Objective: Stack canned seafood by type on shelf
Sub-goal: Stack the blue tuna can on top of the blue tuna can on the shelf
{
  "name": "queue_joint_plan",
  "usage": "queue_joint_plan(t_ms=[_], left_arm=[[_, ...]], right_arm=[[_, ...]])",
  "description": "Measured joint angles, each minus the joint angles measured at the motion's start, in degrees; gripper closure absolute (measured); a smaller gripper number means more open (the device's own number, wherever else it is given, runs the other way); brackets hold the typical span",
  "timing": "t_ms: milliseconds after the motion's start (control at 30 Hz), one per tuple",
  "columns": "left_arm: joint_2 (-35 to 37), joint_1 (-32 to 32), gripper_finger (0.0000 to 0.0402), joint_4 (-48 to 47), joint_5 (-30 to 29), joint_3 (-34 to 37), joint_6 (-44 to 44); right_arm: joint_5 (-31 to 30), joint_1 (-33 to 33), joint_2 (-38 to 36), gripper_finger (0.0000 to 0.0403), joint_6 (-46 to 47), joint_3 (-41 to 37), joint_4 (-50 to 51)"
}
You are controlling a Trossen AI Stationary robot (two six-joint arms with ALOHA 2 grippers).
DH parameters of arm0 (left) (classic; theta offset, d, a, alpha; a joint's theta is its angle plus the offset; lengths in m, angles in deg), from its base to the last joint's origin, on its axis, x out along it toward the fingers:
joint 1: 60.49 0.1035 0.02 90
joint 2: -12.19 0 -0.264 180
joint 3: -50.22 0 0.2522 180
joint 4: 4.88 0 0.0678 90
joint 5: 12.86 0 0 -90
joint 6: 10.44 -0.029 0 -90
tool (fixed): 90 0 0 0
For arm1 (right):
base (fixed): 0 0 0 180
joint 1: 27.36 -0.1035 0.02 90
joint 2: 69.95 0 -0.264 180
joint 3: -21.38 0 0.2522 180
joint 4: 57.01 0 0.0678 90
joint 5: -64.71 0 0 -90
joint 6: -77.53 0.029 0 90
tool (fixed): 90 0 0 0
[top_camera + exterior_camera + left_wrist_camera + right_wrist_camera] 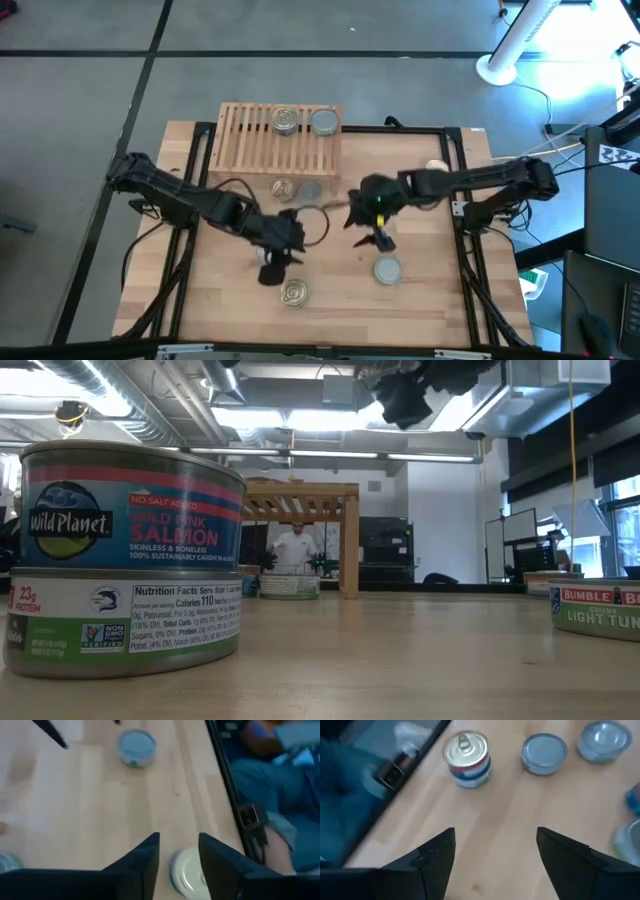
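Observation:
The slatted wooden shelf [250, 150] stands at the table's far edge. On it are a gold-lidded stack [285, 120] and a silver-lidded can [324, 122]. Two cans [283, 187] [308, 190] rest on the table just in front of it. A two-can stack [294, 291] [130, 560] and a silver-lidded tuna can [387, 270] [136, 747] stand near the front edge. My left gripper [280, 258] [179, 840] hangs open beside that stack, with a pale can lid [187, 872] showing below the gap. My right gripper [380, 240] [495, 832] is open over bare wood.
A black frame [470, 260] runs around the tabletop. A small white object [435, 165] lies at the right. In the right wrist view, a ring-pull stack [466, 757] and two more cans [544, 752] [602, 740] stand beyond the fingers. A person [297, 545] stands far behind the table.

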Motion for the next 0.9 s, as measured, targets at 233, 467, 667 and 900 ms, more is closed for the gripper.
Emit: queue_joint_plan(t_ms=[233, 467, 667, 900], left_arm=[[-5.48, -10.19, 0.0260, 1.18, -5.33, 0.00, -0.89], [-14.65, -18.47, 0.0272, 2.59, -13.50, 0.00, -5.94], [-18.31, -21.44, 0.0281, 5.49, -18.26, 0.00, -7.07], [-18.55, -22.20, 0.0295, 5.20, -21.90, -0.04, -2.67]], right_arm=[[-16.47, -8.43, 1.64, 0.0127, -2.14, -0.04, -0.85], [-24.53, -15.44, 6.07, 0.0127, -2.53, 0.04, -8.30], [-34.67, -18.28, 11.29, 0.0127, -5.23, -0.02, -14.62], [-38.86, -18.72, 15.85, 0.0127, -5.25, -0.01, -18.79]])
